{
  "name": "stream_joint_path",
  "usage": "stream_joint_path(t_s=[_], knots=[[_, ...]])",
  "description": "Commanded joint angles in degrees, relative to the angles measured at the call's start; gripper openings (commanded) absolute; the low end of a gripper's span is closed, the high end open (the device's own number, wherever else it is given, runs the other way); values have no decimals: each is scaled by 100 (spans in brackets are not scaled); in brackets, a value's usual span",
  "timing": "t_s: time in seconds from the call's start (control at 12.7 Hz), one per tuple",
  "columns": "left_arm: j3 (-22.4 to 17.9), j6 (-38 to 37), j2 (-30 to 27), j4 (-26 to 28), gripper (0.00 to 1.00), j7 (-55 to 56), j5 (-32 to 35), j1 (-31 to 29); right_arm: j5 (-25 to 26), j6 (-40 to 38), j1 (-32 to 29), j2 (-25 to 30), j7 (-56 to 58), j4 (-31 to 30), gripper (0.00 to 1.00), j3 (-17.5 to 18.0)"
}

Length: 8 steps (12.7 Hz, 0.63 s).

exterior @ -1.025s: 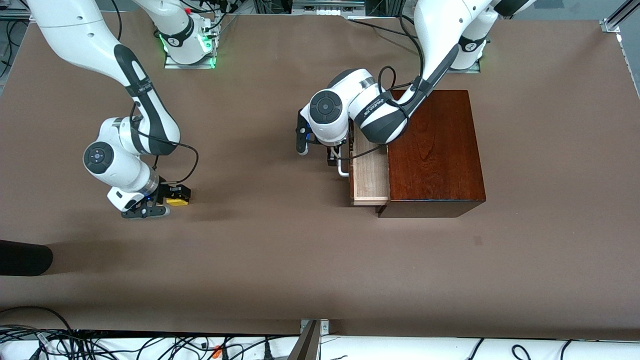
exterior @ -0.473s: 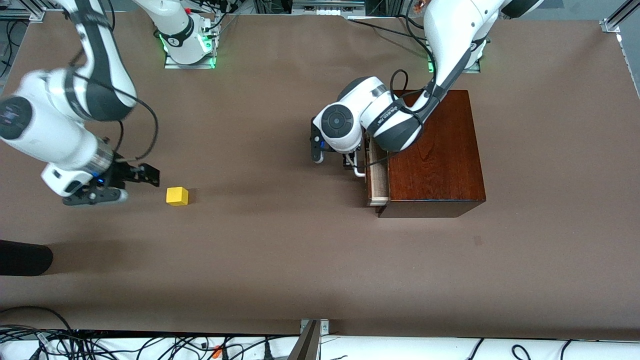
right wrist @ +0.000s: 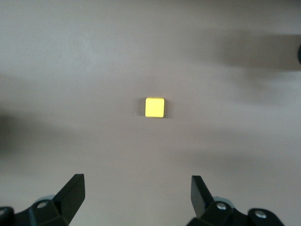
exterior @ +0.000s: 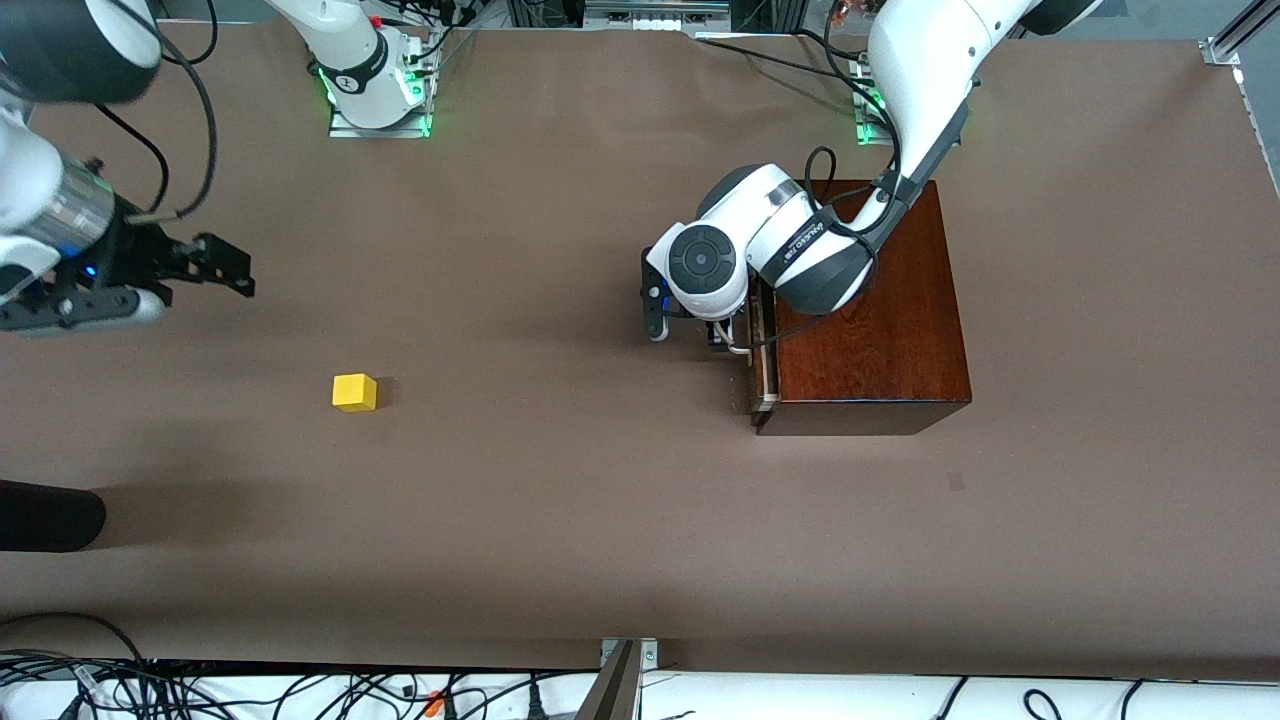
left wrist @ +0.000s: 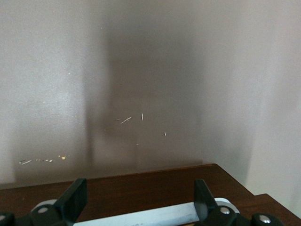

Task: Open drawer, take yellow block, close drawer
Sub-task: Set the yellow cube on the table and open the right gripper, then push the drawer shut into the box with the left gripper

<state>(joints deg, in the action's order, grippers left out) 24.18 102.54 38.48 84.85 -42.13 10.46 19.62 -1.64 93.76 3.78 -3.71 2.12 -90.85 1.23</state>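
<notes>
The yellow block [exterior: 354,392] is set on the worktop [exterior: 560,520], alone. The right tool [exterior: 190,270] is held up, spread wide and empty. The drawer [exterior: 765,350] is nearly shut; its handle [left wrist: 141,217] sits between the left tool [left wrist: 138,207]'s spread fingers. It should be pushed straight in, gently.

From my console I see a matt brown, paper-like table covering [exterior: 560,480], smooth apart from a few pale specks. The dark reddish-brown wooden box [exterior: 870,320] has a glossy varnished top with visible grain; its drawer [exterior: 765,360] shows a pale raw-wood edge and a smooth white bar handle [left wrist: 141,217]. The small yellow cube [exterior: 354,392] looks plain, smooth and matt. Both arms wear glossy white plastic shells; the right gripper [exterior: 215,265] fingers are matt black.
</notes>
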Motion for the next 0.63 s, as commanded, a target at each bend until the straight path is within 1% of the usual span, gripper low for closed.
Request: stream_joint_path(t_s=[0.0,0.55], knots=[[16,-120,-122,49,100,-147,202,-64,-30,-341,-53,493,-19,-74,100,115],[8,-173,-122,41,100,-147,202,-151,-3,-350,-44,433,34,6,100,44]])
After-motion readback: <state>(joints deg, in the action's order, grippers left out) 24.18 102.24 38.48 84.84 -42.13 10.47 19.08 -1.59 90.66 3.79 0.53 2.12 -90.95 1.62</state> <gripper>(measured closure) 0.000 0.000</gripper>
